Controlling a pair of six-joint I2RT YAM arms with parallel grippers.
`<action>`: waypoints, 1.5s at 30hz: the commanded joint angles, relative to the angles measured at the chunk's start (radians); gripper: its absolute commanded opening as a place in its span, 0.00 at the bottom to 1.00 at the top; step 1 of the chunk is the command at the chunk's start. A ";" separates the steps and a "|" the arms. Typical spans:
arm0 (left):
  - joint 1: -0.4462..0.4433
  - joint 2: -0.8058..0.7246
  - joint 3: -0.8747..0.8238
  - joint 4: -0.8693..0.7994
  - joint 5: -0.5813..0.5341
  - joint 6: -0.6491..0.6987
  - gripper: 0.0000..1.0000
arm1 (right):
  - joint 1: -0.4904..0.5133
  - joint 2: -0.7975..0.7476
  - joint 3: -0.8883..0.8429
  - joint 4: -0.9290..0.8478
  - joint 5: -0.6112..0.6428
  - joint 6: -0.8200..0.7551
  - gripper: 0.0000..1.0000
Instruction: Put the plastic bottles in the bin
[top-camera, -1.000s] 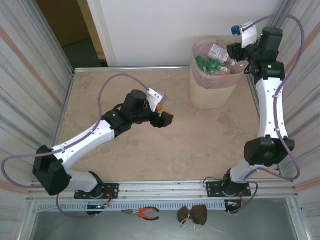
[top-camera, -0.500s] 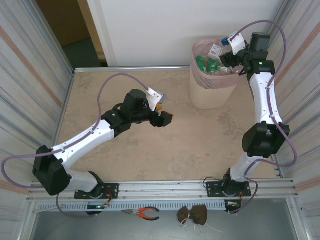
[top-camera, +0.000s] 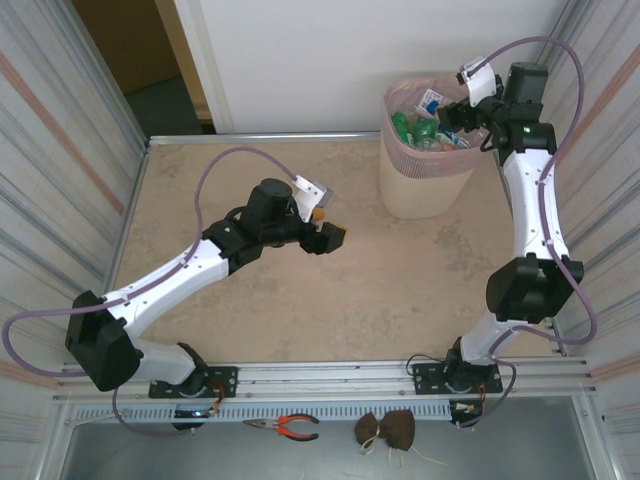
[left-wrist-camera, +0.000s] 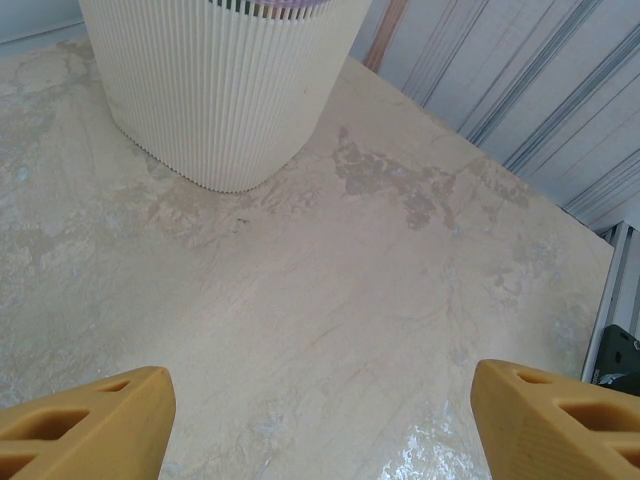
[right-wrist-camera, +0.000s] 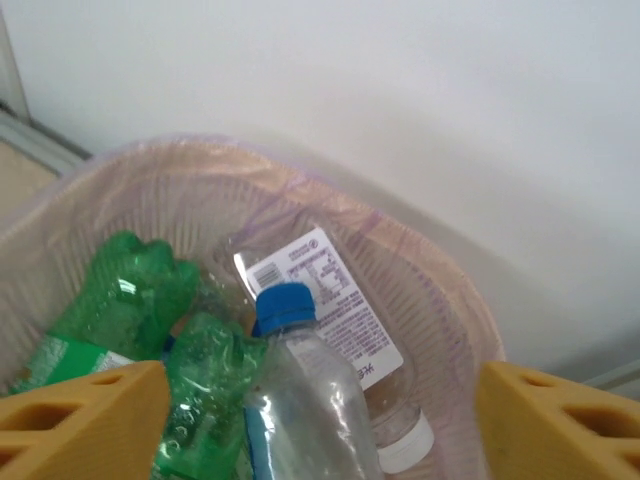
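Note:
The bin (top-camera: 425, 185), cream and ribbed with a pink liner, stands at the table's far right. My right gripper (top-camera: 462, 112) hangs over its right rim, open. In the right wrist view its yellow fingers (right-wrist-camera: 85, 420) stand wide apart, and a clear plastic bottle with a blue cap (right-wrist-camera: 300, 390) lies between and below them, touching neither. Green bottles (right-wrist-camera: 120, 300) and a flat bottle with a white label (right-wrist-camera: 330, 300) rest beside it in the bin. My left gripper (top-camera: 335, 238) is open above bare table at mid-table. The bin's wall (left-wrist-camera: 220, 90) lies ahead of it.
Striped walls close in the left and right sides, and a white wall stands behind the bin. Red-handled pliers (top-camera: 285, 427) and a brown bundle (top-camera: 390, 430) lie on the front ledge below the arm bases.
My right gripper came down and left over the bin and opened. The blue-capped bottle it held has left it and now lies in the bin. The left arm has not moved.

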 joint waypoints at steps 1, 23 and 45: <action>0.008 -0.026 0.008 0.004 0.019 0.005 0.78 | -0.016 -0.030 0.022 0.038 0.004 0.143 0.67; 0.234 -0.207 -0.199 -0.057 -0.195 0.045 0.99 | 0.002 -0.496 -0.544 0.006 0.049 0.458 0.80; 0.404 -0.195 -0.554 0.311 -0.556 0.182 0.99 | 0.011 -0.629 -1.271 0.478 0.223 0.567 0.99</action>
